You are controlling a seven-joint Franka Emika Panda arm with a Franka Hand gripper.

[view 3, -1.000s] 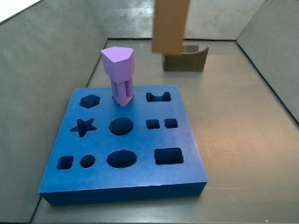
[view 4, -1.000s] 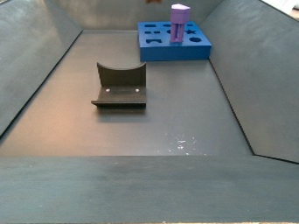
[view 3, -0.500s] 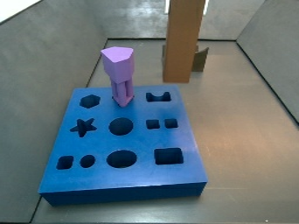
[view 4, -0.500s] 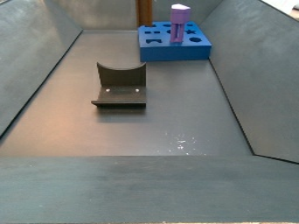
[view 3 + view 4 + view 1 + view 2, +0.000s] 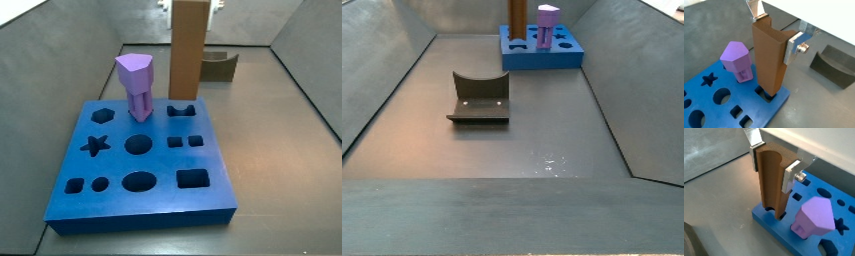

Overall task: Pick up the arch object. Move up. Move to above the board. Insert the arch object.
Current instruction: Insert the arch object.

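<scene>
**Arch Object at Slot Entry; Insertion Incomplete**

Progress. The tool [image 5: 774, 35] was clamped on the arch object [image 5: 769, 60], one silver plate on each side of its upper part. The column stood upright over the board [image 5: 120, 205], and its lower end hung just above the arch-shaped cut-out at the board's edge in both wrist views. Pickup, lift and transfer appeared complete. Insertion was judged not to have begun, since the full height of the column stood above the blue surface. The foot was still above the slot, and the hole was in view. Remaining work, as judged: lower the piece to its seat, then release it.

Materials and shapes.
- Arch object: tall, slim, orange-brown, matte and wood-like, with flat faces and one rounded side [image 5: 769, 178].
- Board: thick, rectangular, bright blue slab with star, hexagon, round and square holes.
- Purple post [image 5: 135, 85]: faceted, smooth, seated in the board next to the column.
- Dark block with a scooped top [image 5: 480, 98]: resting on the grey worktop [image 5: 516, 150], well apart from the board.
</scene>
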